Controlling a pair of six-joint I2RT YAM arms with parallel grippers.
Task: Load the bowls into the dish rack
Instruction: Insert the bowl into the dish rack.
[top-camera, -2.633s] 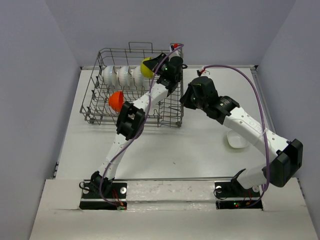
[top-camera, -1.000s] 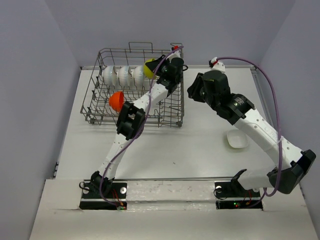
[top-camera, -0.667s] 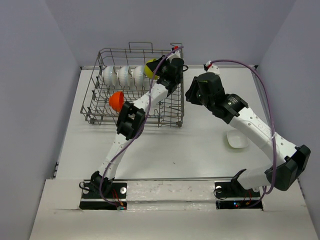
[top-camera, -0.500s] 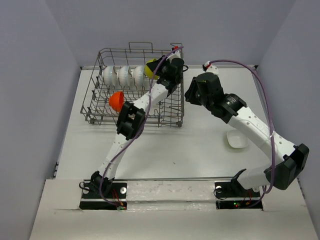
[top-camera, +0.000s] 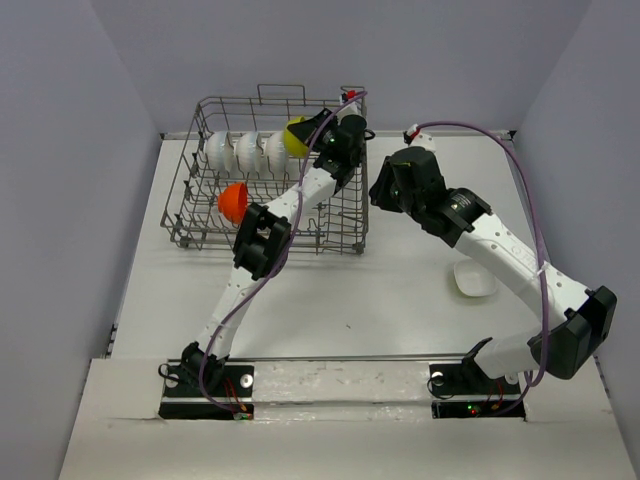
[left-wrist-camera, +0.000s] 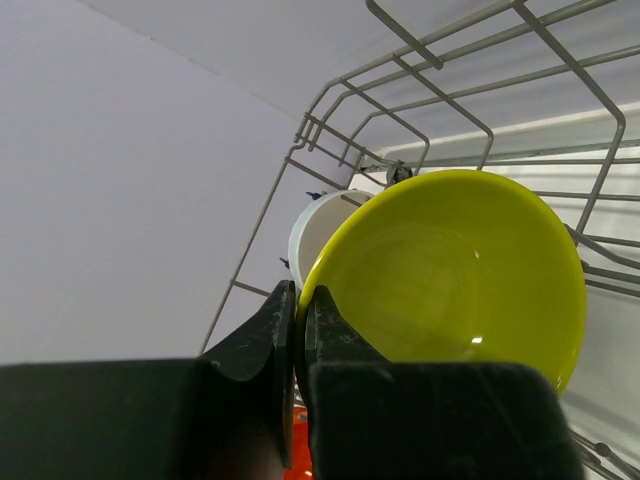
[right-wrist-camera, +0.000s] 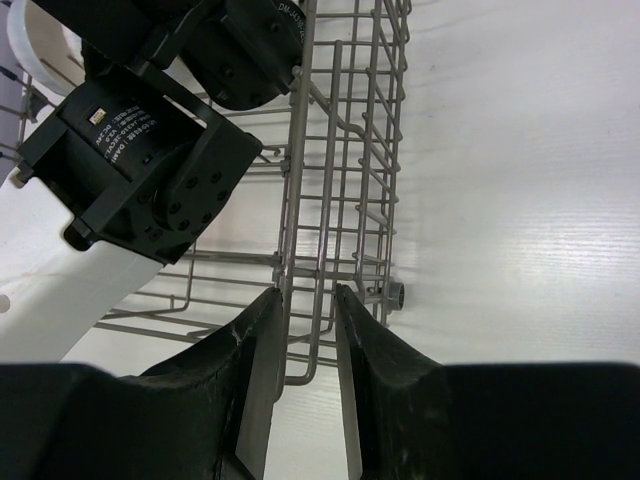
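My left end effector (left-wrist-camera: 300, 305) is clamped narrow on the rim of the yellow-green bowl (left-wrist-camera: 450, 270). The bowl is held on edge above the back row of the dish rack (top-camera: 205, 240), just beside the nearest white bowl (left-wrist-camera: 320, 215).

To do it well: lower the bowl straight down into the free slot next to that white bowl, with the rim between tines. Open only once it sits. Don't knock the neighbour.

My right end effector (right-wrist-camera: 305, 330) has a narrow gap, at the rack's right side wall. A rack wire shows in the gap, but I can't tell whether it is pinched. If it is steadying the rack, good; hold it there during the drop.

Count:
- 1 rack, at the far left of the desk (top-camera: 400, 300).
- 3 white bowls (top-camera: 247, 150) standing in the back row.
- 1 orange bowl (top-camera: 232, 202) in the row in front.
- 1 yellow-green bowl, in my grip.
- 1 white bowl-like item (top-camera: 474, 278) loose on the desk at right, well apart from the rack.

Six bowls total by my judgement, and the one on the desk is left to load.
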